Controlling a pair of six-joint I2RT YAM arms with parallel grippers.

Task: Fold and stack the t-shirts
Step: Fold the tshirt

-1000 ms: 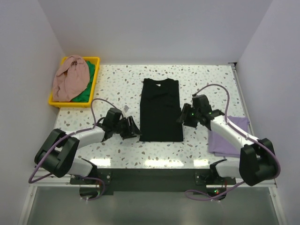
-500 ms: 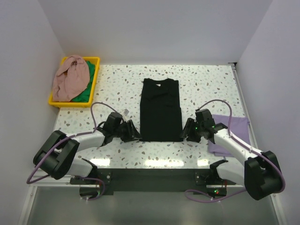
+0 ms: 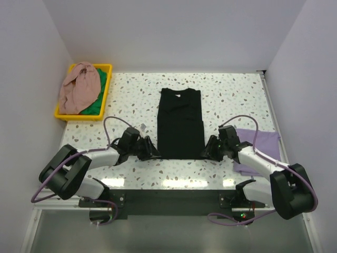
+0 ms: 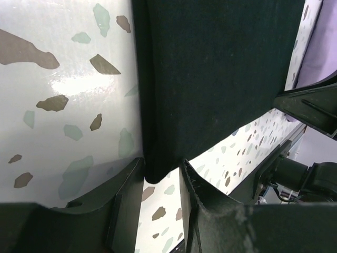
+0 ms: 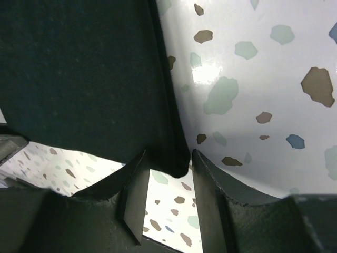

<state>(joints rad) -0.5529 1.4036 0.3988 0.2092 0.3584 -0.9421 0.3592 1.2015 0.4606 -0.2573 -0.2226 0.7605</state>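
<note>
Top: black shirt (image 3: 180, 124) flat mid-table, lilac shirt (image 3: 258, 153) at right, bin (image 3: 104, 93) far left. Left wrist: left gripper (image 4: 158, 182) open, its fingers either side of the shirt's near corner. Right wrist: right gripper (image 5: 169, 176) open around the other corner.

The black cotton-like t-shirt (image 3: 180, 124) is matt cloth with a fine, slightly fuzzy weave, its doubled edge soft and rounded in the left wrist view (image 4: 221, 74). The white speckled terrazzo-look desk (image 3: 131, 92) is smooth and glossy, throwing back bright glare. The left tool (image 4: 160, 211) has matt black plastic fingers, one with a rough, grainy pad. The right tool (image 5: 168, 197) is the same dull black plastic. The yellow plastic tray (image 3: 107, 89) looks smooth; the folded lilac shirt (image 3: 260, 153) is matt cloth.
</note>
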